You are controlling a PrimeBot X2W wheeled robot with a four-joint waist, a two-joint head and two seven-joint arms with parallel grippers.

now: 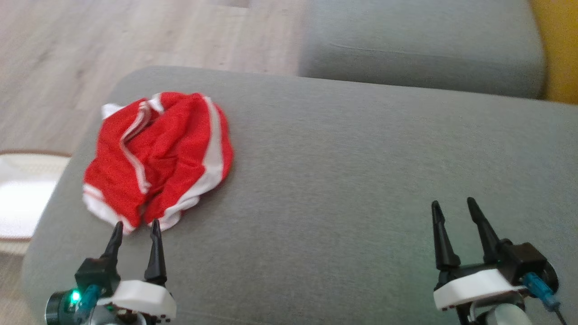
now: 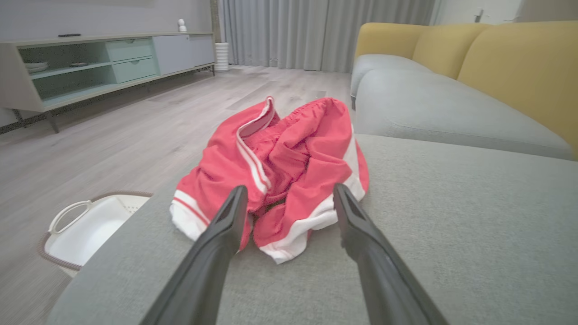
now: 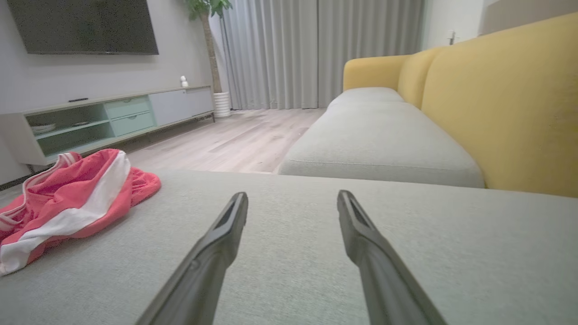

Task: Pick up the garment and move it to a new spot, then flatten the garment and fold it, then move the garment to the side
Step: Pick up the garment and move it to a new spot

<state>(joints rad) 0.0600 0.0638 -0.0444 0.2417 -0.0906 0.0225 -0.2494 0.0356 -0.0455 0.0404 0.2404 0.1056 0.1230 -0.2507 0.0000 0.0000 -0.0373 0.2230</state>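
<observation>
Grey sofa seat (image 1: pixel 361 180) in a living room, wood floor (image 1: pixel 90 40) at upper left of frame, white basket (image 2: pixel 67 210) low at left edge of left wrist view. Red shorts (image 1: pixel 158 158) with white stripes, crumpled in a heap at left of the seat, near its edge. Left gripper (image 1: pixel 137 222) at lower left, jaws wide apart, empty, tips right at the heap's near hem; touching or not, hard to tell. Right gripper (image 1: pixel 453 201) at lower right, also spread wide, empty, over bare cushion, well apart from shorts. Looks like step one, the pick-up, nothing gripped yet. Next move probably calls for pushing left fingers into the near fold, closing on a thick bunch, lifting clear, carrying toward frame centre. Risk: pinching only one layer.
</observation>
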